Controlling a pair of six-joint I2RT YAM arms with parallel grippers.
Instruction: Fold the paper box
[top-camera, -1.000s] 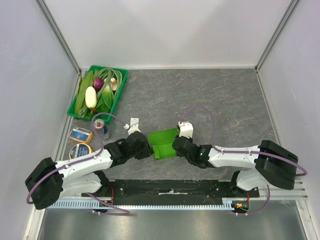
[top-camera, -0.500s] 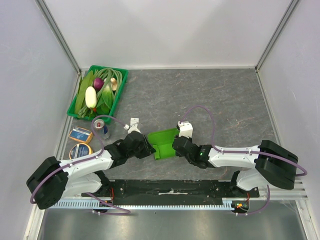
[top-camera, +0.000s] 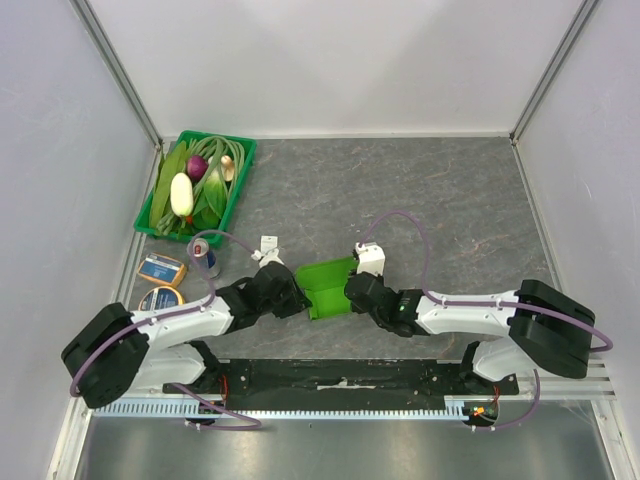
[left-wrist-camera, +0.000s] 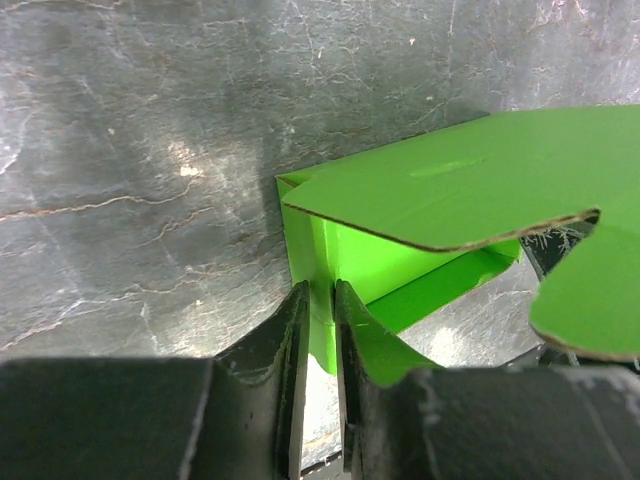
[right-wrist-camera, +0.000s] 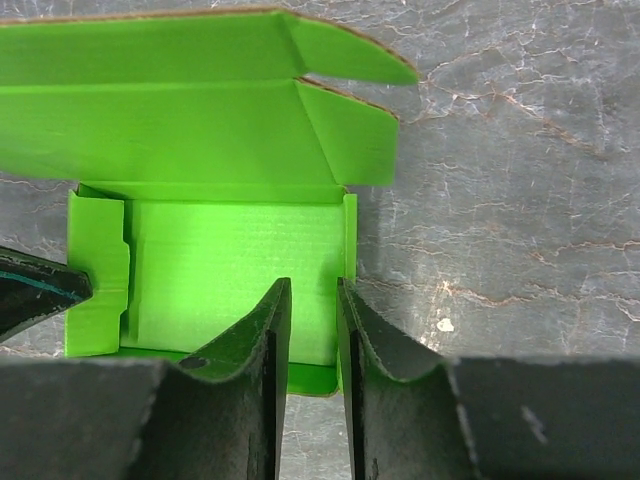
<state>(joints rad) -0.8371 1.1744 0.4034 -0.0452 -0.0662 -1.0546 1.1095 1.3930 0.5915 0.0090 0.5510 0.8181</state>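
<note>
Top external view: no writing can be read anywhere. The can, the rectangular pack and the round tin by the left edge of the worktop carry blue and orange labels, but their print is too small to make out, and the paper box is plain lime green on every face that shows. The box sits near the middle of the near edge, partly folded, its lid flaps open towards the far edge. The left hand meets it from the left and the right hand from the right.

In the left wrist view the left hand is closed to a thin slit with a side wall of the box pinched in it. In the right wrist view the right hand is narrow, reaching over the near wall beside the right wall. Whether it grips card I cannot tell.

Since the frame a second earlier, the left arm's rear joint has swung up and right, and its cable loop has shifted. The box, the right arm and the vegetable crate near the far left corner lie as before.
</note>
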